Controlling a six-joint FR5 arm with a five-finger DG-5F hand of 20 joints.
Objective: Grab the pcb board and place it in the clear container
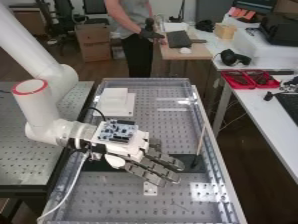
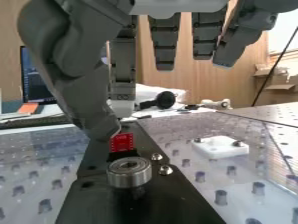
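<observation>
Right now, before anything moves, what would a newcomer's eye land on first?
Probably the big white arm, coming in from the high view's upper left, with its hand over the bench and a circuit board mounted on top of it. Next, in the wrist view, the small bright red board and the round metal part, both on the black bar.

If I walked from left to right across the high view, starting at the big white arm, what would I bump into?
White arm → robot's hand → thin stick → red trays
</observation>
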